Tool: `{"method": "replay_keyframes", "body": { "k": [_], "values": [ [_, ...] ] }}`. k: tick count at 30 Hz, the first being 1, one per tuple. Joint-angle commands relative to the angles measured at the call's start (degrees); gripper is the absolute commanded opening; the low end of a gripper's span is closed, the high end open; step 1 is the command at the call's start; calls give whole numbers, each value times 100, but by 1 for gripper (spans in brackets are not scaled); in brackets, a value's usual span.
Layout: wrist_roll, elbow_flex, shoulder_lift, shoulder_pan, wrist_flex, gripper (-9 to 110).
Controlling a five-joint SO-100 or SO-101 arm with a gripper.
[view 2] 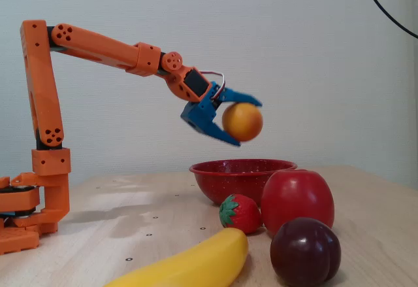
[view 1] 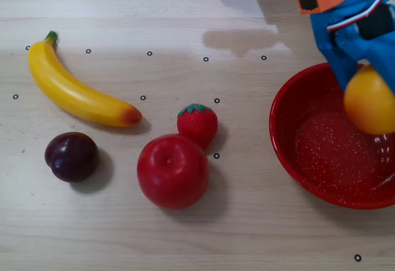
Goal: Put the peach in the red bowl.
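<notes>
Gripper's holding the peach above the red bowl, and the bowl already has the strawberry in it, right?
Not quite. The gripper does hold the peach above the red bowl, but the bowl is empty in the overhead view. The strawberry sits on the table beside the red apple.

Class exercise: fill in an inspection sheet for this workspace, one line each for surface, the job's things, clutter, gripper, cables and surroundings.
Surface: pale wood table with small ring marks.
Job's things: peach held in the air above the red bowl, not yet inside; the bowl has nothing in it.
Clutter: banana, plum, apple and strawberry; the strawberry sits against the apple.
Gripper: blue gripper shut on the peach, above the bowl's rim in the fixed view.
Cables: white wire loop at the wrist; black cable at top right of the fixed view.
Surroundings: plain pale wall.
</notes>
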Motion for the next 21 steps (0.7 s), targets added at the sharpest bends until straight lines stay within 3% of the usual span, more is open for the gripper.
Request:
{"method": "replay_keyframes", "body": {
  "k": [1, 5, 13, 21],
  "values": [
    [9, -272, 149, 202, 185, 0],
    [0, -299, 9, 185, 466, 2],
    [220, -492, -158, 158, 976, 41],
    [264, -519, -167, 97, 984, 46]
  ]
}}
